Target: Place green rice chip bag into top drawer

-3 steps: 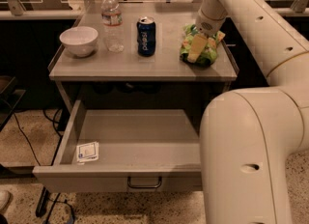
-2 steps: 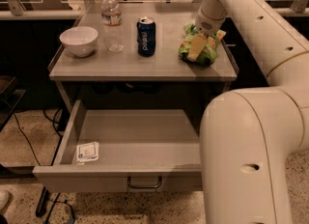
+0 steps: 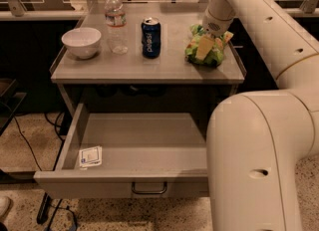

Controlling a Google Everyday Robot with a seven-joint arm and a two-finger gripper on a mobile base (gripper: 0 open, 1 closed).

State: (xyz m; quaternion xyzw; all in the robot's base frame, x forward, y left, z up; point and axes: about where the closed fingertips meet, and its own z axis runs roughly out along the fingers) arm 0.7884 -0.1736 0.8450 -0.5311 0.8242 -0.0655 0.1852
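green rice chip bag (image 3: 218,56): crinkly, glossy | top drawer (image 3: 149,136): matt grey metal | gripper (image 3: 205,46) on bag: smooth plastic

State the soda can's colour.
The metal soda can is dark blue, camera view; the gripper is at the crinkly green chip bag.

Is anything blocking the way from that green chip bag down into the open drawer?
Nothing visible does. The gripper is at the green rice chip bag on the tabletop's right side. The top drawer below is pulled open; a small white card lies at its front left, and the arm hides its right part.
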